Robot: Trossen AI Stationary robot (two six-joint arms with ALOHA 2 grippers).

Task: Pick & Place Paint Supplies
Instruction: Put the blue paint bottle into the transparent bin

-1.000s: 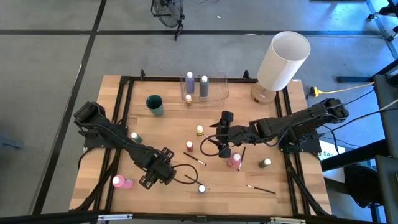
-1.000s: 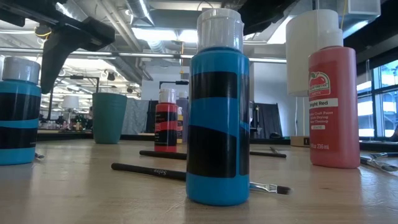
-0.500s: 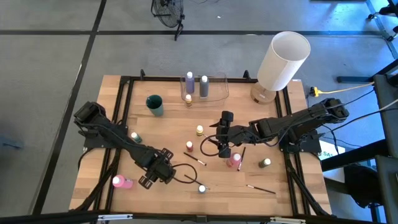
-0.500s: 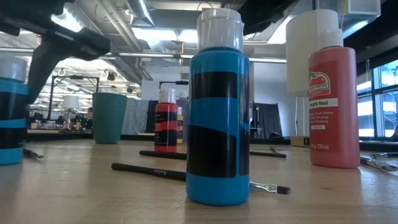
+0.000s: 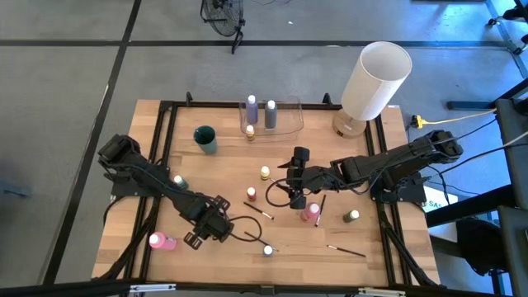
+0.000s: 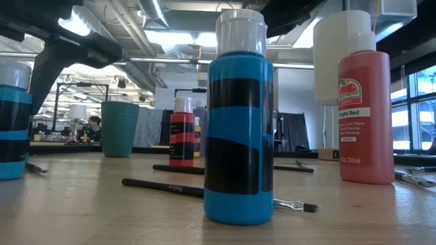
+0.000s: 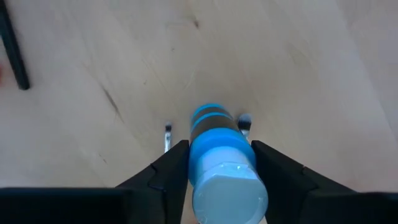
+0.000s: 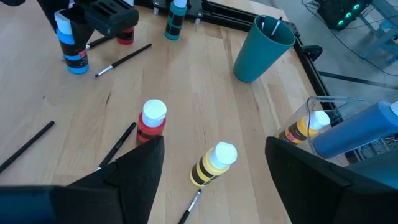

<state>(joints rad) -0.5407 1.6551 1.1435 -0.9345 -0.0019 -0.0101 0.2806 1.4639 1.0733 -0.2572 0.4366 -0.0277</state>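
Blue bottle (image 7: 219,163) with dark bands and a pale cap, upright on the wooden worktop (image 7: 280,56), set between the jaws of the left gripper (image 7: 217,168). Fingers (image 7: 169,171) pressed close on both sides of the bottle body, apparently touching; a firm grip cannot be told. Same gripper (image 5: 216,224) low over the near-left part of the worktop in the high view. Beyond those jaws: a thin dark brush handle (image 7: 13,46) well apart, and 2 small metal tips showing just beside the bottle's base.

Right gripper (image 5: 298,188) held above the middle of the worktop, jaws spread wide, nothing between them. Ahead of these jaws in the right wrist view: a red bottle (image 8: 151,121) and a yellow bottle with dark stripes (image 8: 212,163), both upright, near each other but apart, with a dark brush (image 8: 124,59) lying farther out. Farther still, a teal cup (image 8: 262,48), upright, and a clear container (image 8: 326,124) with a large blue bottle (image 8: 357,129) and a small yellow one inside.

Low view: another blue banded bottle (image 6: 238,119) close up and upright, a dark brush (image 6: 163,187) lying behind its base, a pink-red bottle (image 6: 364,112) off to one side, and a white cylinder (image 5: 375,80) at the far right corner.
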